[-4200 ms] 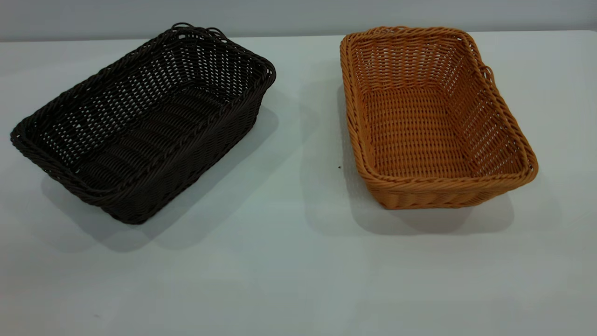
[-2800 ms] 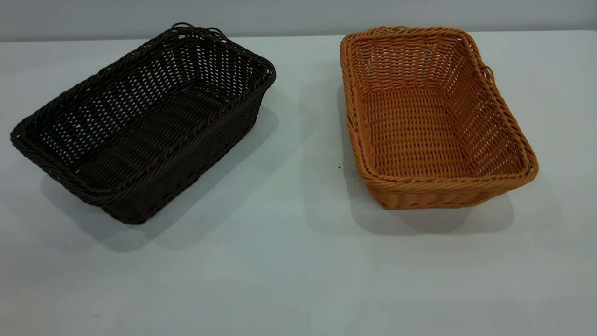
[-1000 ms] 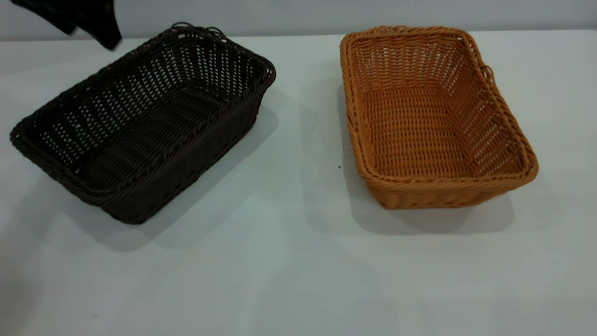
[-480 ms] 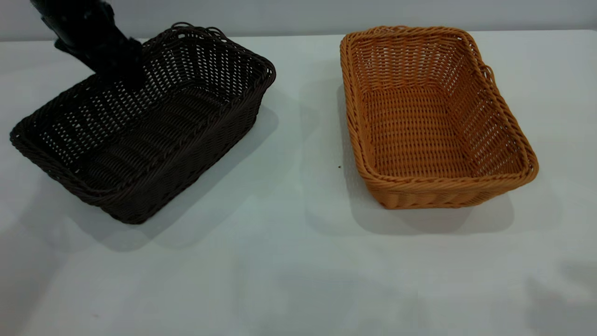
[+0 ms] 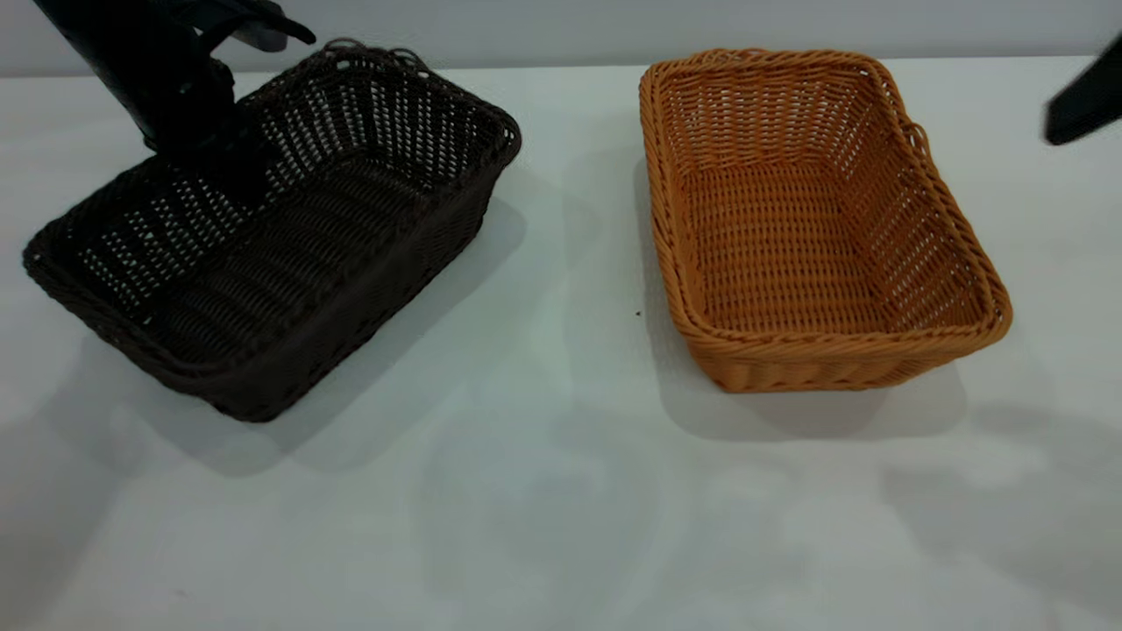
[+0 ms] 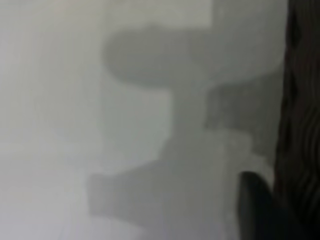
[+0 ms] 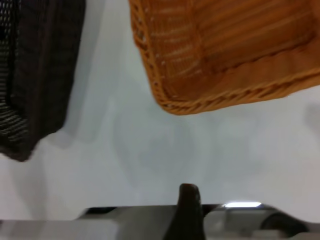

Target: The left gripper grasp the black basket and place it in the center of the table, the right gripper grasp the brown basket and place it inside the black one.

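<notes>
The black basket (image 5: 289,237) stands on the left of the table (image 5: 561,491), set at an angle. My left gripper (image 5: 219,162) is down at its far long rim, near the middle, and touches or overlaps the weave. The left wrist view shows only a strip of the black basket (image 6: 300,100) beside the pale table (image 6: 75,100). The brown basket (image 5: 815,228) stands on the right, empty. My right gripper (image 5: 1082,109) hangs in the air at the right edge, beyond the brown basket and apart from it. The right wrist view shows the brown basket (image 7: 225,45) and the black basket (image 7: 35,75).
A wide strip of bare table (image 5: 578,263) lies between the two baskets, with a tiny dark speck (image 5: 638,314) on it. The table's front half holds only shadows. A grey wall (image 5: 561,26) runs behind the far edge.
My left arm has come in from the top left and down onto the black basket's far rim. The basket has shifted slightly to the right. My right arm has entered at the right edge.
</notes>
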